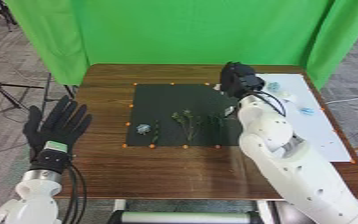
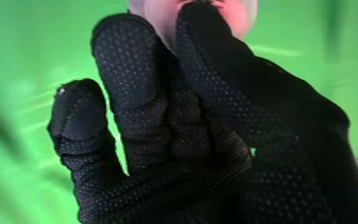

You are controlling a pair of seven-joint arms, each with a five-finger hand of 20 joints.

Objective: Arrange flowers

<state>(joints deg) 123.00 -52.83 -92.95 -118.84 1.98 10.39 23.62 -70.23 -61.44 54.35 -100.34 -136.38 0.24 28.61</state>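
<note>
1. Right hand (image 1: 238, 80), over the far right corner of the dark mat (image 1: 158, 102): narrow, thumb and fingertip pinching a pale pink bloom (image 2: 161, 16). The tip grip probably keeps the petals clear of the palm and ready for release.
2. Left hand (image 1: 60, 125), beside the counter's (image 1: 158, 170) left edge: spread wide and empty, presumably kept aside to leave the working area free.
3. On the mat: a pale blue bloom (image 1: 143, 129), a slender green sprig (image 1: 156, 134), a yellow-green spray (image 1: 188, 125) and dark green foliage (image 1: 216, 120). They lie flat and mostly apart, probably so that each can be taken singly.
4. On the white sheet (image 1: 326, 135), right of the mat: two light blue blooms (image 1: 273, 86) (image 1: 307, 111) and a cream bloom (image 1: 286, 96). Which surface is the destination cannot be told.
5. Orange markers (image 1: 185, 146) edge the mat, likely as a boundary.
6. Obstacles: the right arm (image 1: 269, 125) overhangs the sheet; its looping cable (image 1: 278, 102) might brush the blooms there. A green curtain (image 1: 193, 30) stands behind.
</note>
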